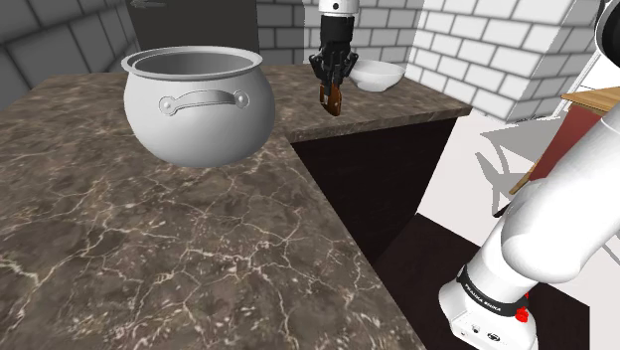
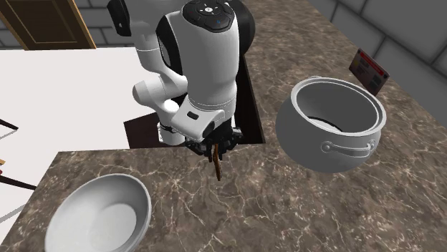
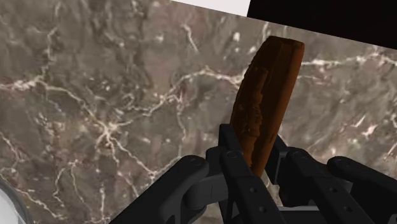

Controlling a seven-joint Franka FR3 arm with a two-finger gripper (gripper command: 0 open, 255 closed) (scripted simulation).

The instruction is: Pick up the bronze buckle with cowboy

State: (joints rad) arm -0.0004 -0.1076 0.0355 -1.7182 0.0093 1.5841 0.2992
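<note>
The bronze-brown buckle (image 3: pixel 262 105), an oval with a relief figure on its face, hangs edge-on between my black fingers above the marble counter. My gripper (image 3: pixel 254 167) is shut on its upper end. In the shoulder view the gripper (image 1: pixel 335 84) holds the buckle (image 1: pixel 334 99) over the far part of the counter, between the big pot and the white bowl. From the second exterior view the buckle (image 2: pixel 217 159) dangles below the gripper (image 2: pixel 214 145), clear of the counter top.
A large grey pot (image 1: pixel 197 104) with handles stands on the dark marble counter (image 1: pixel 149 259). A white bowl (image 1: pixel 377 75) sits near the counter's far end. A dark gap (image 1: pixel 378 169) opens beside the counter's edge.
</note>
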